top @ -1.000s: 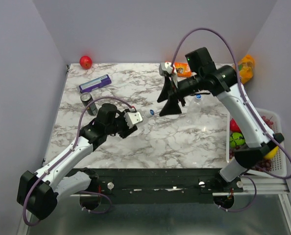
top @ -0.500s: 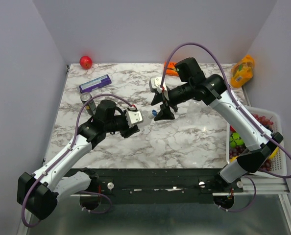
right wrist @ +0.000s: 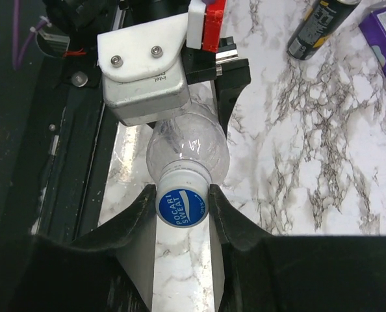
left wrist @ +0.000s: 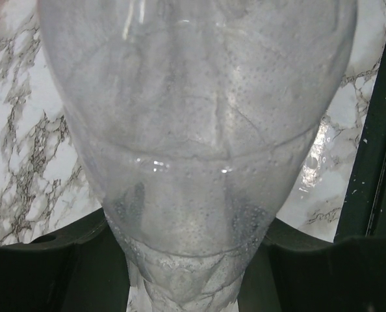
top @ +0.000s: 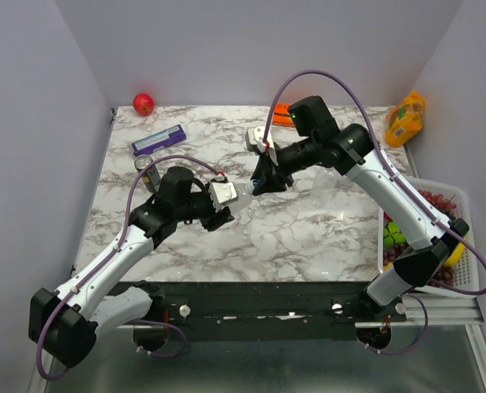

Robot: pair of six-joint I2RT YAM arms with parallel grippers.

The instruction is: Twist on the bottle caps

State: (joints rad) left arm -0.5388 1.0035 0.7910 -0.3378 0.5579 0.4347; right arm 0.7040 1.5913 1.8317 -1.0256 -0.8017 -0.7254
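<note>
My left gripper (top: 227,201) is shut on the body of a clear bottle (top: 240,192) and holds it tilted above the marble table, neck pointing up and right. In the left wrist view the bottle (left wrist: 193,130) fills the frame between the dark fingers. A blue-and-white bottle cap (right wrist: 182,207) sits on the neck of the bottle (right wrist: 188,148). My right gripper (right wrist: 182,203) is shut on that cap, one finger pressing each side. From above, the right gripper (top: 258,185) meets the bottle's neck at mid-table and partly hides the cap.
A dark can (top: 148,173) and a purple box (top: 158,140) lie behind the left arm. A red ball (top: 143,103) sits at the back left, an orange packet (top: 282,111) at the back, a yellow bag (top: 405,117) at the back right. A white fruit basket (top: 469,214) stands at the right edge.
My right gripper has swung left and down to the bottle's neck and closed on the cap. The left gripper has kept the bottle almost still.
</note>
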